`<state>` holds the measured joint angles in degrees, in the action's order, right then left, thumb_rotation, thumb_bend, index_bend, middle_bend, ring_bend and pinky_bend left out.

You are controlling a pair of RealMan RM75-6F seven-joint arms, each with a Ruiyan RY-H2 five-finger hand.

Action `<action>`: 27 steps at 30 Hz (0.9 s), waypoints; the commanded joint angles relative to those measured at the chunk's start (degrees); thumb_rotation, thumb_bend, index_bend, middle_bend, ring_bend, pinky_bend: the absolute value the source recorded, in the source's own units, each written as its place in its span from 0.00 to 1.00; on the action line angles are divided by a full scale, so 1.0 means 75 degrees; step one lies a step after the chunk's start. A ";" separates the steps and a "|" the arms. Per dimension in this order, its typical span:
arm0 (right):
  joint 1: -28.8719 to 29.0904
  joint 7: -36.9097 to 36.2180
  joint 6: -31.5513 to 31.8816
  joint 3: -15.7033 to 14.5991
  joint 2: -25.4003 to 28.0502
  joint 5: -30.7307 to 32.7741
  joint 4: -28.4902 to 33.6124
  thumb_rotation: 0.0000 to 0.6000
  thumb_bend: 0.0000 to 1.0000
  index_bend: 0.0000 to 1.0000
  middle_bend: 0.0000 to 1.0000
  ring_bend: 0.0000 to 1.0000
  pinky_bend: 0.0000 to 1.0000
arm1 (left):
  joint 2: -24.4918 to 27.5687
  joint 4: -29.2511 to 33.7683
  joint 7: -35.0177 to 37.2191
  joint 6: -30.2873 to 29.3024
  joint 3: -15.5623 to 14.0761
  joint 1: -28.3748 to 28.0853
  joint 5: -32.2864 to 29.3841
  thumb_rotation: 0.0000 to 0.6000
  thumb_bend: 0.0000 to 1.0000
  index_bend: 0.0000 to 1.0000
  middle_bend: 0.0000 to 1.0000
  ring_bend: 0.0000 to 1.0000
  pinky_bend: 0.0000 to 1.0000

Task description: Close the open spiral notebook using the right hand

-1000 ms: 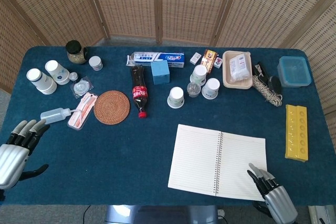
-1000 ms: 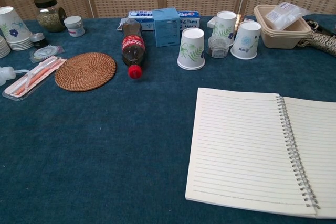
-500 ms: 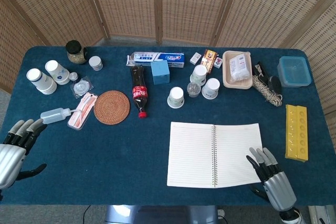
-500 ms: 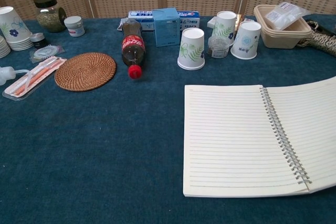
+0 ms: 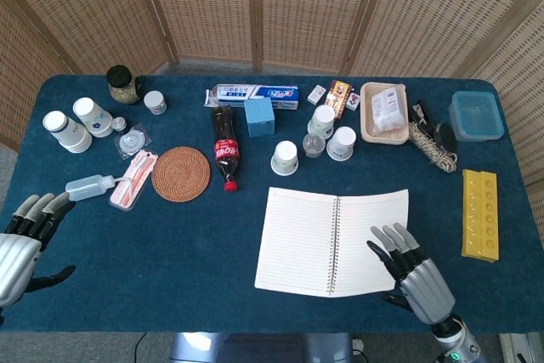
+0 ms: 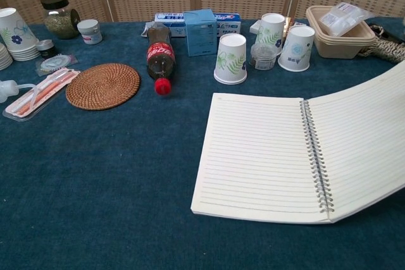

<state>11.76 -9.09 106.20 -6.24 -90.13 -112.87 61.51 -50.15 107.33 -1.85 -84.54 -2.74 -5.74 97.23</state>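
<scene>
Notebook [image 5: 331, 229] — open on the table [image 5: 195, 244], below the cups [image 5: 316, 140]; slid left since the earlier frame, right page now lifted off the cloth. Right hand [image 5: 408, 268] — further in at that page's lower corner, fingers spread; whether it grips the page cannot be told. Left hand [image 5: 25, 235] — empty, fingers apart, unmoved.

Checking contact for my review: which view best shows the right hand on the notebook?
The head view: the right hand is there, fingers over the notebook's right page. The chest view shows that page lifted, no hand.
</scene>
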 commanded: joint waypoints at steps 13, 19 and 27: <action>0.1609 0.1410 -0.2077 0.0678 0.0433 -0.0313 0.2066 1.00 0.13 0.00 0.00 0.00 0.09 | 0.0066 -0.0034 0.0098 -0.0076 0.0016 0.0043 -0.0060 1.00 0.04 0.00 0.00 0.00 0.00; 0.2152 0.1772 -0.2850 0.0958 0.0550 -0.0204 0.2496 1.00 0.13 0.00 0.00 0.00 0.09 | 0.0021 -0.0084 0.0126 0.0018 0.0027 -0.0002 -0.0107 1.00 0.04 0.00 0.00 0.00 0.00; 0.2657 0.2048 -0.3870 0.1356 0.0486 0.0479 0.2809 1.00 0.14 0.00 0.00 0.00 0.10 | -0.0026 -0.0114 0.0147 0.0046 0.0028 -0.0012 -0.0132 1.00 0.04 0.00 0.00 0.00 0.00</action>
<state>30.84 5.68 78.49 3.19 -86.25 -110.48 82.05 -50.35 106.48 -0.76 -84.19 -2.53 -5.84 96.24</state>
